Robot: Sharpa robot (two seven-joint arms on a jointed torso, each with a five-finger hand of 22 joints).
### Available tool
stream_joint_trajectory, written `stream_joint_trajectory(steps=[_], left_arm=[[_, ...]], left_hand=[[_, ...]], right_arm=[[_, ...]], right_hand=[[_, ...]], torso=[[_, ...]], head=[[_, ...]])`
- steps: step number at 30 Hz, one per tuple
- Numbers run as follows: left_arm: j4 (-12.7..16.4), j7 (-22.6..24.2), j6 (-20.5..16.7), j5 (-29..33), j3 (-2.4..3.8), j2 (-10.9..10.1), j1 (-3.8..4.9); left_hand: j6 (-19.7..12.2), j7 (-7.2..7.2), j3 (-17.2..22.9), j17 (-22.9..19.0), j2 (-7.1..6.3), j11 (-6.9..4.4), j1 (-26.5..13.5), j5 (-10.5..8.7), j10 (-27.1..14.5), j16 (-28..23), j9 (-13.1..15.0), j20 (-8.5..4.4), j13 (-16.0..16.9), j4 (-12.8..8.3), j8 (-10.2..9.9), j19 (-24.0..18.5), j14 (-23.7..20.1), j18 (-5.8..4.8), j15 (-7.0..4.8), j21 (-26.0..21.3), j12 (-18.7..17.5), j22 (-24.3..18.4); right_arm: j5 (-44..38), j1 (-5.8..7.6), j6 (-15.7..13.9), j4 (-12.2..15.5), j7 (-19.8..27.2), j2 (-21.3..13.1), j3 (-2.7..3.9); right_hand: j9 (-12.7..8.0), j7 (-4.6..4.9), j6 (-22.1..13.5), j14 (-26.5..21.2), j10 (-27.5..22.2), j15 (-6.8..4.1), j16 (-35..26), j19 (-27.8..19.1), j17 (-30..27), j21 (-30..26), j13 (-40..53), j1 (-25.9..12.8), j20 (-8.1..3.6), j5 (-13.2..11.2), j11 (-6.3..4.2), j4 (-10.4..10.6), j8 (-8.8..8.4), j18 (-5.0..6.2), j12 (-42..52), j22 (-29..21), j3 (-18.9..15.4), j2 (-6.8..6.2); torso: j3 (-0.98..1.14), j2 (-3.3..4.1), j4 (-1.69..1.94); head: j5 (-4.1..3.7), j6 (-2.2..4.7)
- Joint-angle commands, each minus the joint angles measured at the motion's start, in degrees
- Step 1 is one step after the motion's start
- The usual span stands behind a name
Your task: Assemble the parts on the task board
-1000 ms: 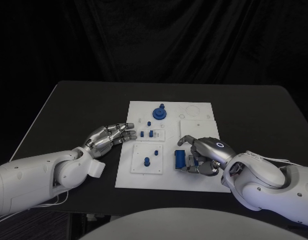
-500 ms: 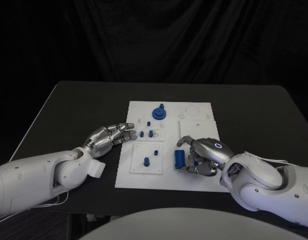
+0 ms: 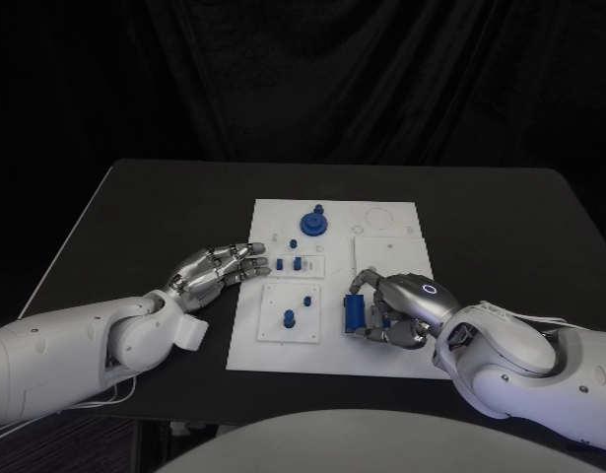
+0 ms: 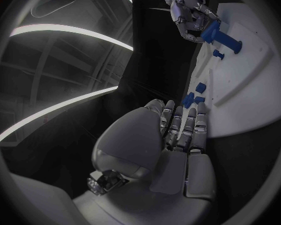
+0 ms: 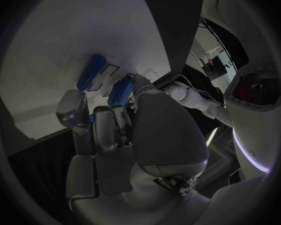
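Note:
The white task board (image 3: 388,232) lies in the middle of the table. My right hand (image 3: 402,307) hovers over its near right part, and its fingers grip a long blue block (image 3: 351,313); the left wrist view shows that block (image 4: 220,36) sticking out of the right hand (image 4: 190,15). My left hand (image 3: 218,269) hovers at the board's left edge, fingers straight and apart, holding nothing. A blue round part with a peg (image 3: 314,223) stands at the far end. Small blue pieces (image 3: 293,264) sit near the left fingertips. A blue peg (image 3: 289,318) stands on the near left plate.
Black table (image 3: 147,217) surrounds the board, with bare surface on the left, right and far sides. Raised white square plates (image 3: 388,248) sit on the board's right half. The left hand's own fingers (image 4: 185,130) point at the board's edge (image 4: 253,105).
My right hand has stayed in place and its fingers have stayed closed round the blue block. The left hand has stayed where it was.

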Motion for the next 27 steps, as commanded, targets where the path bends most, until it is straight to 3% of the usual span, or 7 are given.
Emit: stream_joint_trajectory(steps=[1,2,6,11,14,27], left_arm=[[0.00,-0.70,0.71,0.05,-0.09,0.24,-0.32],[-0.01,-0.72,0.74,0.05,-0.09,0.25,-0.34],[-0.04,-0.76,0.81,0.05,-0.09,0.29,-0.45],[0.00,-0.77,0.82,0.05,-0.09,0.22,-0.57],[-0.02,-0.78,0.82,0.05,-0.09,0.19,-0.62],[-0.01,-0.64,0.88,0.05,-0.09,0.09,-0.74]], left_hand=[[0.02,0.57,0.40,0.04,0.07,0.40,0.29,0.24,-0.04,0.09,-0.07,0.31,0.06,0.06,0.37,0.23,-0.21,-1.20,-0.15,-0.06,0.28,-0.09],[0.02,0.57,0.40,0.04,0.07,0.40,0.29,0.24,-0.04,0.09,-0.07,0.31,0.06,0.06,0.37,0.23,-0.21,-1.20,-0.15,-0.06,0.28,-0.09],[0.02,0.57,0.40,0.04,0.07,0.40,0.29,0.24,-0.04,0.09,-0.07,0.31,0.06,0.06,0.37,0.23,-0.21,-1.20,-0.15,-0.06,0.28,-0.09],[0.04,0.61,0.52,0.04,0.10,0.44,0.28,0.26,0.00,0.08,-0.06,0.30,0.07,0.07,0.40,0.21,-0.23,-1.19,-0.17,-0.07,0.29,-0.11],[0.04,0.61,0.52,0.04,0.10,0.44,0.28,0.26,0.00,0.08,-0.06,0.30,0.07,0.07,0.40,0.21,-0.23,-1.19,-0.17,-0.07,0.29,-0.11],[0.07,0.64,0.80,0.08,0.07,0.42,0.22,0.28,0.09,0.34,-0.06,0.34,0.07,0.07,0.45,0.19,-0.03,-1.19,-0.01,-0.08,0.31,-0.18]], right_arm=[[-0.58,-0.17,-1.51,0.24,-0.48,-0.21,0.01],[-0.58,-0.17,-1.65,0.25,-0.46,-0.24,0.01],[-0.58,-0.18,-2.02,0.27,-0.39,-0.35,0.01],[-0.12,-0.18,-2.85,0.39,0.04,-0.52,0.02],[0.11,-0.18,-3.25,0.56,0.24,-0.69,0.02],[1.18,-0.18,-3.79,2.41,0.52,-2.01,0.02]], right_hand=[[0.18,0.72,0.65,0.13,0.45,0.12,0.43,0.41,0.15,0.37,0.07,-0.15,0.06,1.04,-0.06,-0.08,1.03,0.35,0.35,7.51,0.20,0.73],[0.27,0.64,1.44,0.25,0.57,0.11,0.57,0.56,0.35,0.65,0.10,-1.15,-0.01,3.46,-0.15,0.04,2.14,0.30,0.40,7.58,0.18,1.38],[0.00,0.45,2.67,0.38,0.79,-0.05,0.72,0.76,0.50,1.02,0.16,-1.22,-0.09,6.47,-0.25,-0.22,3.33,0.23,0.48,7.67,0.63,1.93],[-0.42,0.41,2.95,0.45,0.85,-0.11,0.80,0.84,0.61,1.21,0.13,-0.93,-0.16,8.51,-0.30,-0.35,3.57,0.20,0.47,7.72,1.08,1.94],[-0.90,0.38,3.45,0.56,1.12,-0.17,0.93,1.03,0.77,1.65,0.25,-0.66,-0.22,11.44,-0.34,-0.32,3.72,0.11,0.53,7.83,1.75,1.94],[-2.35,0.37,5.04,0.84,1.84,-0.12,1.22,1.40,1.17,2.46,0.44,-1.20,-0.22,15.84,-0.24,-0.13,3.34,-0.03,0.64,8.02,3.16,1.37]], torso=[[-0.01,0.02,0.01],[0.00,0.00,0.01],[0.00,0.00,0.00],[0.01,-0.01,-0.01],[0.01,0.00,0.00],[0.02,0.00,-0.01]], head=[[-0.07,0.00],[-0.07,0.00],[-0.08,0.00],[-0.16,0.00],[-0.13,0.00],[-0.13,0.00]])
